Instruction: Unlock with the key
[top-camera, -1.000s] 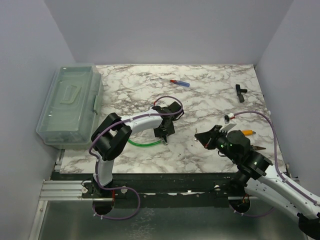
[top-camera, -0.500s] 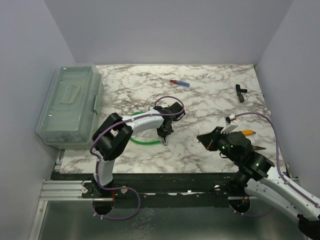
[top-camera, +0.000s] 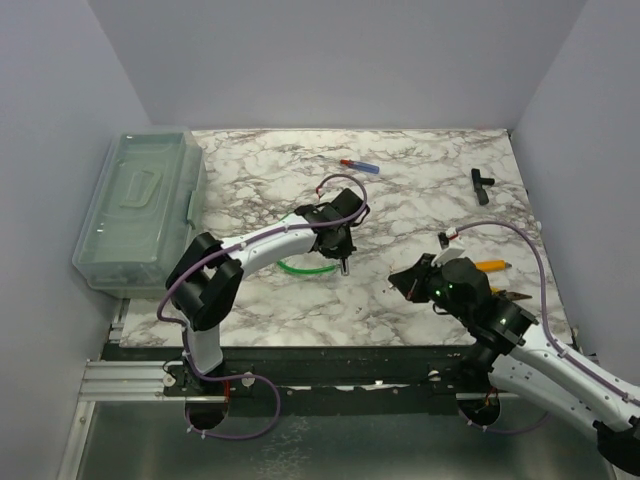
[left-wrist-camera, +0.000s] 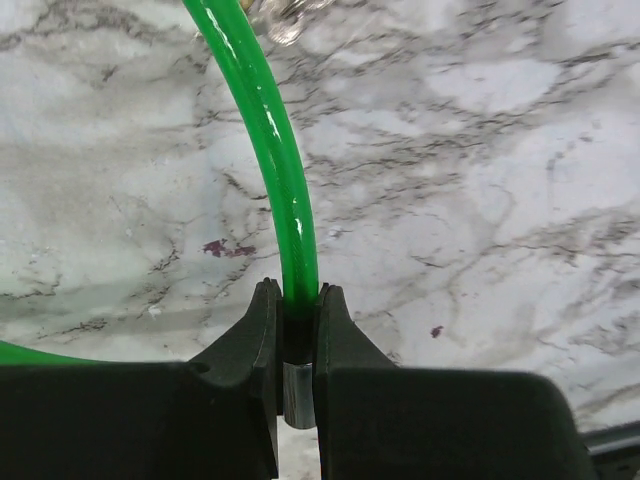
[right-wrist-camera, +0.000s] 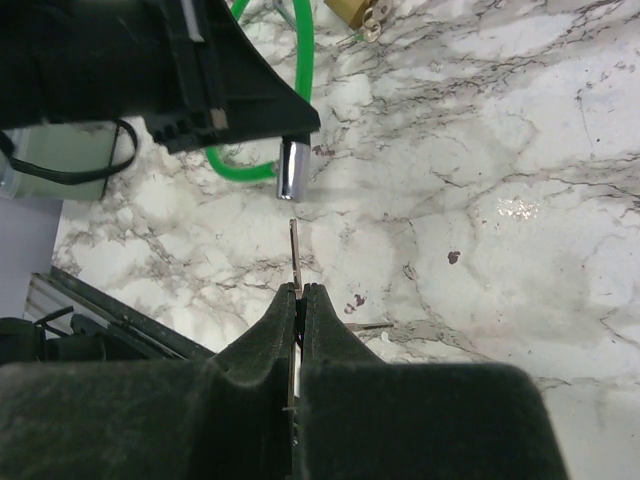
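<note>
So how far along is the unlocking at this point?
Done: right gripper pinches the key; left gripper clamps the green cable near its metal tip. Left: the key is not in the padlock, which lies apart on the table.

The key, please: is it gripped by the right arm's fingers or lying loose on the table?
Gripped. The key stands edge-on, pinched between the right gripper's fingers, its tip pointing past them.
</note>
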